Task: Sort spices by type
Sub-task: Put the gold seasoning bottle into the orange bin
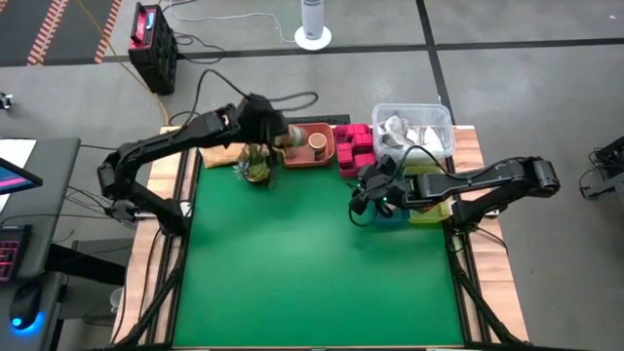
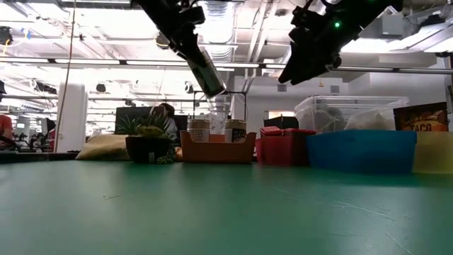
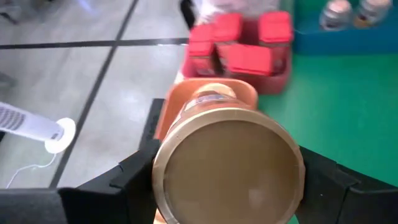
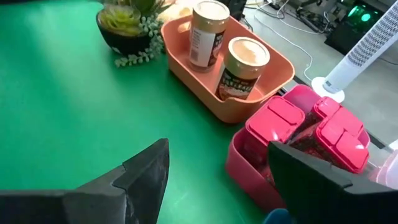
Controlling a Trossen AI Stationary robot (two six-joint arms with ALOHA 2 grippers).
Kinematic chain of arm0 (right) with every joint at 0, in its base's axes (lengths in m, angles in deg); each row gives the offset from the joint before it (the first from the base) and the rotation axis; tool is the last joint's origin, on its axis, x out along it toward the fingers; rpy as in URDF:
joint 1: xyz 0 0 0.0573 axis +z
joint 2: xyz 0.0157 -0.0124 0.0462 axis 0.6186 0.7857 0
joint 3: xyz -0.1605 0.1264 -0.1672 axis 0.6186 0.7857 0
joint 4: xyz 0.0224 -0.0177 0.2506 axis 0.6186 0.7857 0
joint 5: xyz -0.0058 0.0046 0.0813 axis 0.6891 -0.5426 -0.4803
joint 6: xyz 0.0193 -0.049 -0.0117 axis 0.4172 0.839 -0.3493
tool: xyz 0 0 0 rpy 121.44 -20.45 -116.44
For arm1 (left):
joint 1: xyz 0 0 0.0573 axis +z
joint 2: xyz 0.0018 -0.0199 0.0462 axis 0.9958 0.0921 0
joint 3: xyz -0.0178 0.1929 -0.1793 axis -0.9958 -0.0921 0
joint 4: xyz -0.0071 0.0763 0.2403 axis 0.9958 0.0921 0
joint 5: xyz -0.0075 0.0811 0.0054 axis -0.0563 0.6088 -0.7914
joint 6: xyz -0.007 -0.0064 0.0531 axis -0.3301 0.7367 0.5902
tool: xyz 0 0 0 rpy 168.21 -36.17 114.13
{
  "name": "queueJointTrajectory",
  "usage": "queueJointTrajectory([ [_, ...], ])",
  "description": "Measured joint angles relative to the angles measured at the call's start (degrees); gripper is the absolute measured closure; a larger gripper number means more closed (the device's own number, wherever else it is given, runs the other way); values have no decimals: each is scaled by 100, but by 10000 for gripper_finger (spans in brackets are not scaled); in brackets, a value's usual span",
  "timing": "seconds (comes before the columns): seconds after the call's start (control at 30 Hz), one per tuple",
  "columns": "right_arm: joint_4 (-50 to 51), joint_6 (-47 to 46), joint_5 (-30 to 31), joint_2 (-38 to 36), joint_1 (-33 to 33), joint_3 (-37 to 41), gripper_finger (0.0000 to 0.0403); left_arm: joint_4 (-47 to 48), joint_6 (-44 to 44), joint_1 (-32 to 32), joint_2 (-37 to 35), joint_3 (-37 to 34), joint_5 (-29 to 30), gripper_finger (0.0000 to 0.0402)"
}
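My left gripper (image 1: 276, 136) is shut on a round tan spice cup (image 3: 229, 165) and holds it above the orange tray (image 2: 216, 147) at the table's far side. Two more tan cups (image 4: 205, 31) (image 4: 244, 65) stand upright in that tray. Beside it, several magenta packets (image 4: 283, 118) stand in a pink tray (image 4: 239, 165). Two small jars (image 3: 336, 12) stand in the blue tray (image 2: 361, 149). My right gripper (image 4: 217, 146) hangs open and holds nothing, above the table near the pink and blue trays. My left gripper pinches the tan cup's round side wall (image 3: 163, 168) between its two fingers (image 3: 134, 171), one on each side. One flat round end of the cup faces the wrist camera. In the low view the cup (image 2: 207, 73) hangs tilted, lifted clear above the orange tray.
A small potted plant (image 1: 256, 171) stands left of the orange tray, with a tan bag (image 2: 106, 146) behind it. A clear plastic bin (image 1: 414, 127) sits at the far right, and a yellow tray (image 2: 433, 152) beside the blue one. The green mat (image 1: 312, 273) stretches toward the near edge.
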Motion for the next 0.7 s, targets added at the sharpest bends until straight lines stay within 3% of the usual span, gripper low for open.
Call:
queueJointTrajectory([
  [0.47, -407, 196, -13, 0, 0, 0, 104, -1598, 308, 562, 1037, 4, 86, 131],
  [0.7, -393, 194, -13, 2, 42, 0, 104, -1441, 494, 882, 1734, 475, 144, 131],
])
